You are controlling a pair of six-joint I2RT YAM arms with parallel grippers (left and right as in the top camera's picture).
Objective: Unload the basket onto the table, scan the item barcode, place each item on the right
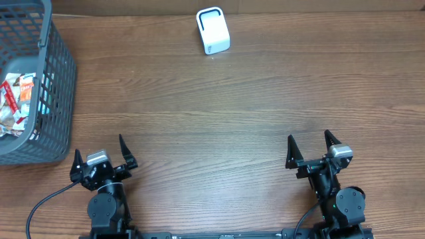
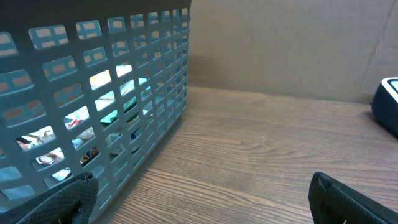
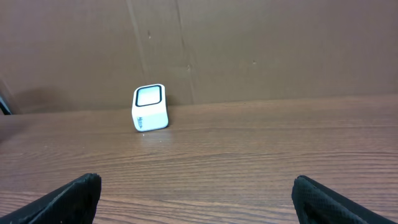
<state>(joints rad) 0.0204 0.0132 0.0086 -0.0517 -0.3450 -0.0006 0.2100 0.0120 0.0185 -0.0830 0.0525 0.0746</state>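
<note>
A white barcode scanner (image 1: 213, 30) with a dark-rimmed window stands at the far middle of the table; the right wrist view shows the scanner (image 3: 150, 107) against the back wall, and the left wrist view catches its edge (image 2: 388, 106). Packaged items (image 1: 16, 106) lie inside a grey mesh basket (image 1: 56, 79) at the far left. No barcode shows. My left gripper (image 1: 104, 157) rests open near the front edge, just right of the basket (image 2: 93, 106). My right gripper (image 1: 311, 150) rests open at the front right. Both hold nothing.
A brown cardboard wall (image 3: 249, 50) runs along the back of the wooden table (image 1: 219, 133). The basket's near wall stands close to my left finger (image 2: 59, 202).
</note>
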